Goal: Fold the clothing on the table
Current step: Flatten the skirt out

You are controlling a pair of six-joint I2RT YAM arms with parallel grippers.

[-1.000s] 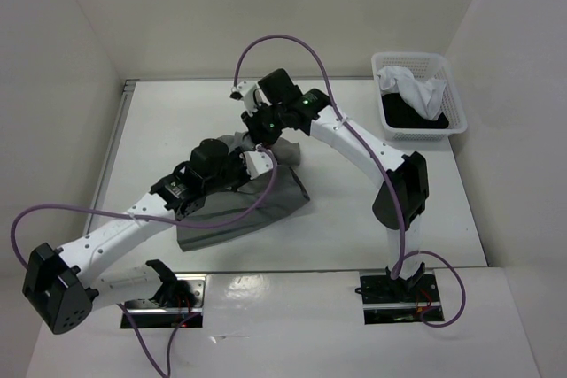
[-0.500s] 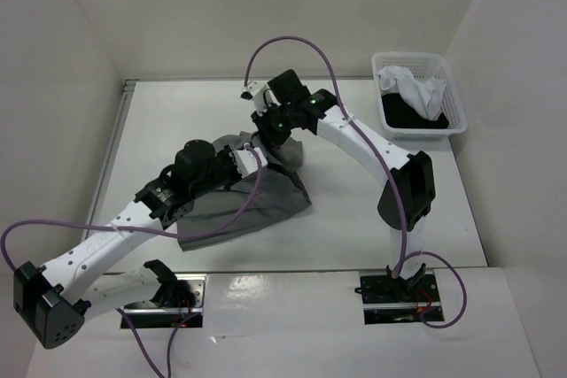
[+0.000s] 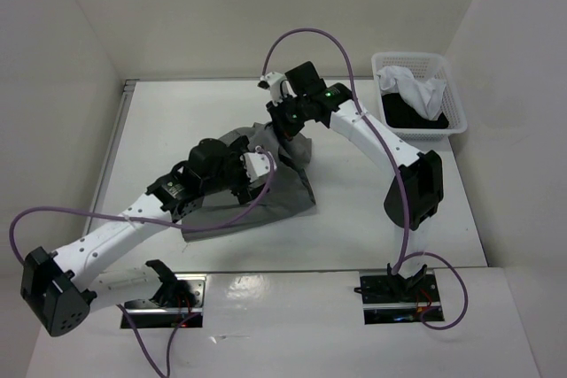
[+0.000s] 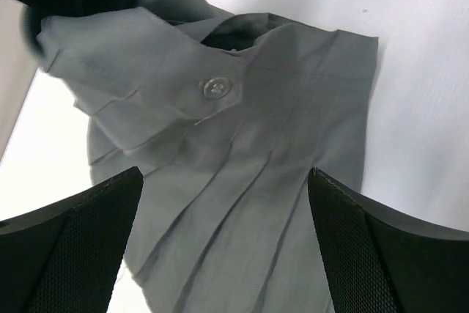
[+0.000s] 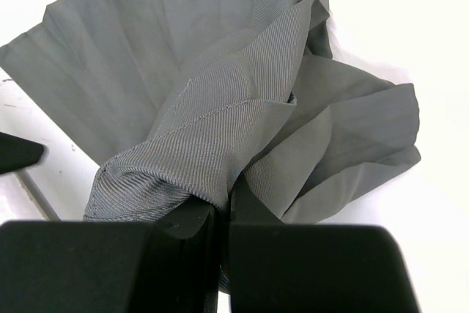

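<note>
step: right tool (image 5: 223, 207) is pinching bunched grey pleated skirt (image 5: 220, 122), folding it mid-surface (image 3: 177, 121)
left tool (image 4: 223, 175): gaping wide, gripping nothing
next: guessing it's needing an edge grab

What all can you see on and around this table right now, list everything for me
skirt: one, dark grey, pleated, bunched mid-table
button: one, pale, on the skirt
basket: one, white, table's far right corner
white garment: one, in the basket, on top
black garment: one, in the basket, underneath
table: one, white
cables: two, purple, one per arm
left gripper: black fingers, open above the skirt
right gripper: black fingers, shut on a skirt fold
</note>
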